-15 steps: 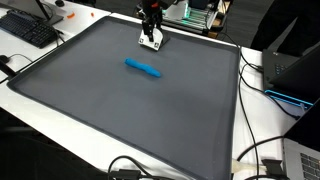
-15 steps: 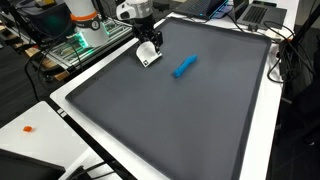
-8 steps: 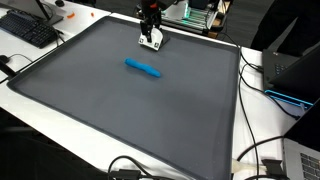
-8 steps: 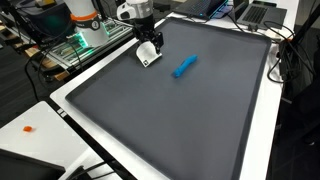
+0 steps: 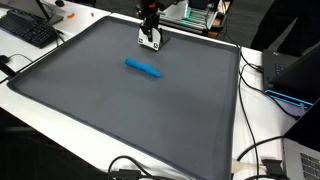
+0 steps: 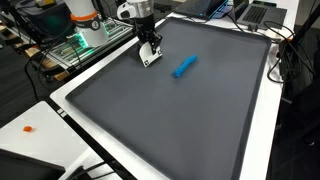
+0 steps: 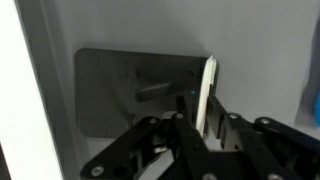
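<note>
Card [image 5: 152, 44] in the tool [image 5: 150, 39] at the mat's [image 5: 120, 120] far edge, cylinder [image 5: 142, 68] nearer the middle.

- Gripper [image 7: 207, 135]: your wrist view cuts off its linkage at the bottom edge. In both exterior views the jaws are visible at the white card.
- White card [image 7: 207, 92]: the lower end is hidden between the fingers [image 7: 232, 128].
- Pale blue sliver [image 7: 314, 100]: blurred and cropped by the right edge, so you cannot identify it.
- Keyboard [image 5: 28, 27]: cropped at the left edge in an exterior view.

Blue cylinder [image 5: 143, 68] — dark grey mat [image 5: 120, 110] — white card [image 5: 150, 41].
</note>
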